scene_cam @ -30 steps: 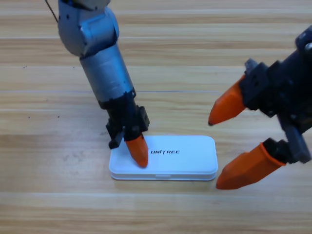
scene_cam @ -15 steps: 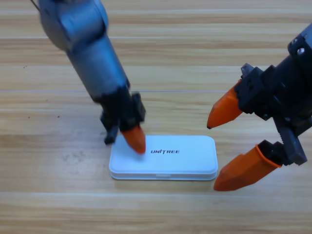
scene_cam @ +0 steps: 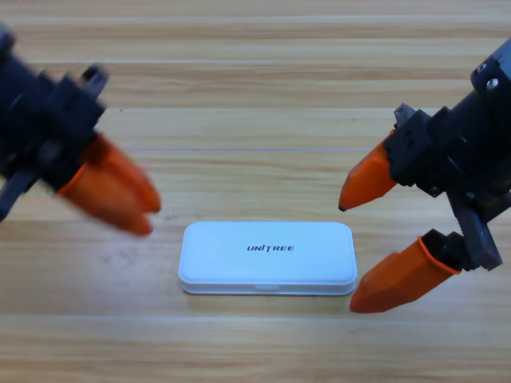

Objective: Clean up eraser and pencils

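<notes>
A white case (scene_cam: 267,258) lies shut on the wooden table, its lid down and the printed logo facing up. The eraser and the pencils are out of view. My left gripper (scene_cam: 148,215) hangs at the picture's left edge, up and to the left of the case and not touching it, its orange jaws together on nothing. My right gripper (scene_cam: 347,257) stands open just off the case's right end, one jaw above that end's level and one below it.
The wooden table (scene_cam: 255,96) carries nothing else in view. The right arm's black body (scene_cam: 463,159) fills the right edge.
The left gripper has lifted off the case's left end and drawn back up and to the left edge. The right gripper has barely moved. The case stays shut.
</notes>
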Robot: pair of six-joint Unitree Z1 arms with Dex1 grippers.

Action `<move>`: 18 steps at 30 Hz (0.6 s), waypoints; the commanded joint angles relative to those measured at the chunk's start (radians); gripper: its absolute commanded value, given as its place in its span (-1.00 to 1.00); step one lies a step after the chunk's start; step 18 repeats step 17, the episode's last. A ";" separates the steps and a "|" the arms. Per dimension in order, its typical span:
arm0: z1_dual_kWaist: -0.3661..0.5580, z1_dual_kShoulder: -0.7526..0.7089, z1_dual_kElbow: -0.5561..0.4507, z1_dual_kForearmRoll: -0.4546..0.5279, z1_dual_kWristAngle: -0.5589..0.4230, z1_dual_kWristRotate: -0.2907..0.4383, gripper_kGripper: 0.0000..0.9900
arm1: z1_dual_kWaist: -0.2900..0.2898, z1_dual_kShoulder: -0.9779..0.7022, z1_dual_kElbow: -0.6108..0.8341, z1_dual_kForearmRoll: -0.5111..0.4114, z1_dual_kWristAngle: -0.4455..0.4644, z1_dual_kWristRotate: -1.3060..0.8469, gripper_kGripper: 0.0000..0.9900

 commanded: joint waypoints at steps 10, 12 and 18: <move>-0.008 -0.130 0.178 -0.192 0.084 -0.107 1.00 | 0.016 0.043 0.018 -0.027 0.014 0.007 1.00; -0.008 -0.131 0.178 -0.193 0.098 -0.109 1.00 | 0.016 0.043 0.018 -0.027 0.014 0.007 1.00; -0.008 -0.148 0.220 -0.250 0.129 -0.124 1.00 | 0.016 0.043 0.018 -0.027 0.014 0.007 1.00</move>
